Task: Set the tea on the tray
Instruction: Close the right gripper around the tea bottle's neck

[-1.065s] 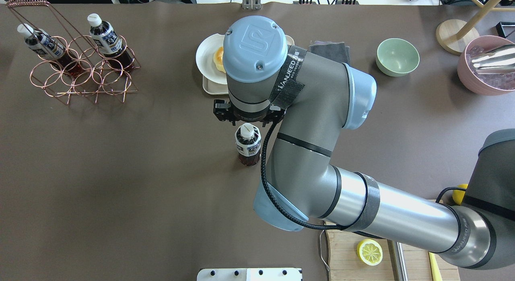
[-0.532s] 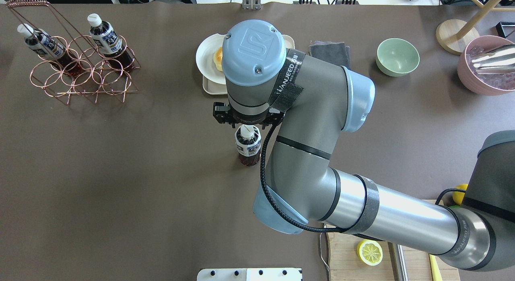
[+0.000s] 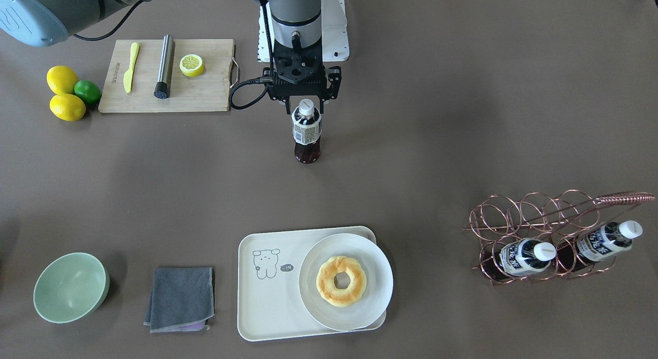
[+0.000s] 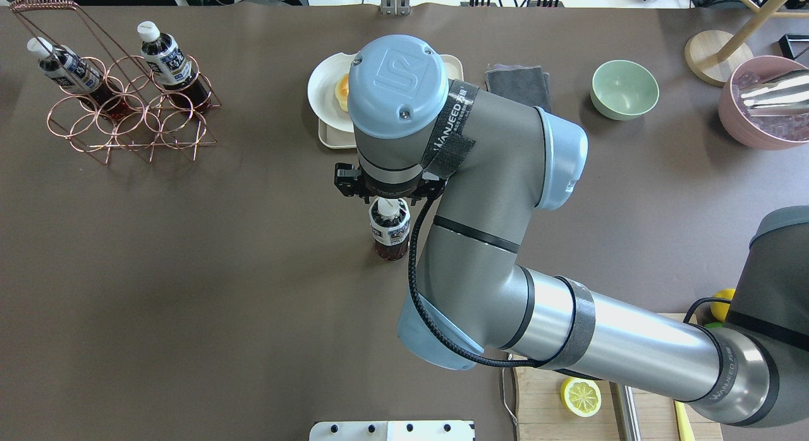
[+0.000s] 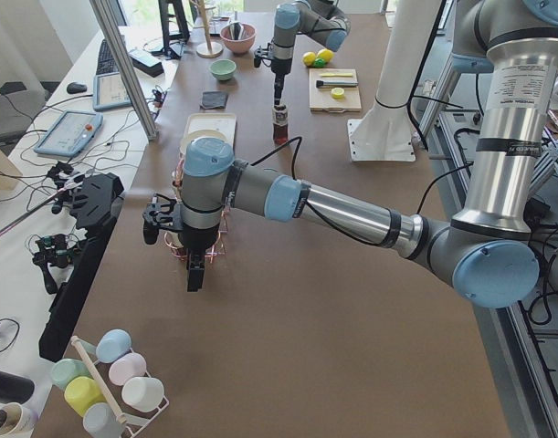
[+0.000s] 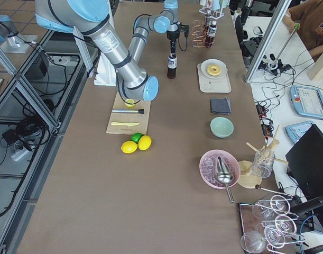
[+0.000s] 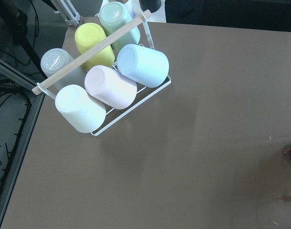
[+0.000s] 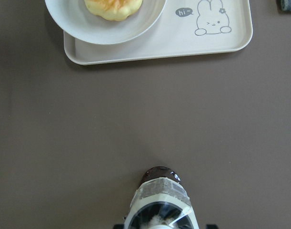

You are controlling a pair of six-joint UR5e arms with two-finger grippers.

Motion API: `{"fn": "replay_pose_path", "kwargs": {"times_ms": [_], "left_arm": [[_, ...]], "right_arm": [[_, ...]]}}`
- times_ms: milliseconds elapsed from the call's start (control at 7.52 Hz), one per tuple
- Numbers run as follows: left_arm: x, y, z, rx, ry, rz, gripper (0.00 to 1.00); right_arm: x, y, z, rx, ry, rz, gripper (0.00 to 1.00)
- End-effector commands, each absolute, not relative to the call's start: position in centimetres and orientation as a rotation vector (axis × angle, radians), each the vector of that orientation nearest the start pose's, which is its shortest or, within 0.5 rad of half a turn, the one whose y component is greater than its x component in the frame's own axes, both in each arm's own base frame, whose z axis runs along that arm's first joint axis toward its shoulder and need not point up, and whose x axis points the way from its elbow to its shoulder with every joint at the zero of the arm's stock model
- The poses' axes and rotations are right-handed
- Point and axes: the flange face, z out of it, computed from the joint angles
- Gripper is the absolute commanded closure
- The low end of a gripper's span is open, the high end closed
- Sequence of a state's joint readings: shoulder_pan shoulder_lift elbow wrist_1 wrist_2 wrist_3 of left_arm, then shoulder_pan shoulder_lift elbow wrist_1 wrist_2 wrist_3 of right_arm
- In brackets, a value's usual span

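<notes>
The tea [image 3: 307, 133] stands upright on the brown table, a small bottle of dark liquid with a white cap. My right gripper [image 3: 306, 106] hangs straight over it, open, with a finger on either side of the cap. In the right wrist view the tea [image 8: 159, 202] fills the bottom edge. The cream tray [image 3: 264, 302] lies beyond it and carries a round plate [image 3: 378, 292] with a ring pastry. My left gripper [image 5: 195, 276] shows only in the left side view, pointing down beside the wire rack; I cannot tell whether it is open or shut.
Two alike bottles [image 3: 524, 256] lie in a copper wire rack [image 3: 540, 215]. A grey cloth [image 3: 180, 297] and a green bowl [image 3: 71, 287] sit beside the tray. A cutting board [image 3: 205, 94] and lemons [image 3: 64, 94] are near the robot. A mug rack [image 7: 107, 76] stands at the table's left end.
My right arm has shifted a little toward the robot's side, so the gripper now covers more of the bottle's cap. The bottle has not moved.
</notes>
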State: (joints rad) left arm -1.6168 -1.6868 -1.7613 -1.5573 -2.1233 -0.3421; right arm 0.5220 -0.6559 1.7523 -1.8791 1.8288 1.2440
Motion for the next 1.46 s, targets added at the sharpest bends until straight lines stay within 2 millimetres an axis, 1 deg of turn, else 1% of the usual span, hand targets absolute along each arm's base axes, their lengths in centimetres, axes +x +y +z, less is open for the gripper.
{"fn": "replay_pose_path", "kwargs": {"times_ms": [0,133,532,665,798,931,1065,1198,1331], "left_arm": [[-10.6,-54.3,51.9,0.201,0.585,-0.295,0.02],[-10.6,-54.3,51.9,0.201,0.586,-0.295,0.02],[-10.6,-54.3,51.8,0.201,0.591,-0.294,0.02],[-10.6,-54.3,51.8,0.202,0.589,-0.294,0.02],[-10.6,-54.3,51.8,0.202,0.589,-0.294,0.02],[-10.6,-54.3,51.8,0.202,0.589,-0.294,0.02],[-10.6,-54.3,51.9,0.2,0.589,-0.295,0.02],[-10.6,-54.3,51.8,0.202,0.589,-0.294,0.02],[-10.6,-54.3,51.8,0.202,0.589,-0.294,0.02]], "right_arm": [[-51.5,-41.8,7.3,0.097,-0.811,0.08,0.4],[-51.6,-41.8,7.3,0.096,-0.811,0.08,0.51],[-51.6,-41.7,7.1,0.096,-0.812,0.08,0.51],[-51.7,-41.7,7.3,0.094,-0.81,0.079,0.95],[-51.5,-41.7,6.9,0.098,-0.815,0.078,1.0],[-51.2,-42.1,7.0,0.1,-0.814,0.087,1.0],[-49.4,-43.7,6.3,0.093,-0.805,0.114,1.0],[-46.5,-45.3,4.0,0.068,-0.803,0.135,1.0],[-44.0,-46.9,2.1,0.06,-0.815,0.148,1.0]]}}
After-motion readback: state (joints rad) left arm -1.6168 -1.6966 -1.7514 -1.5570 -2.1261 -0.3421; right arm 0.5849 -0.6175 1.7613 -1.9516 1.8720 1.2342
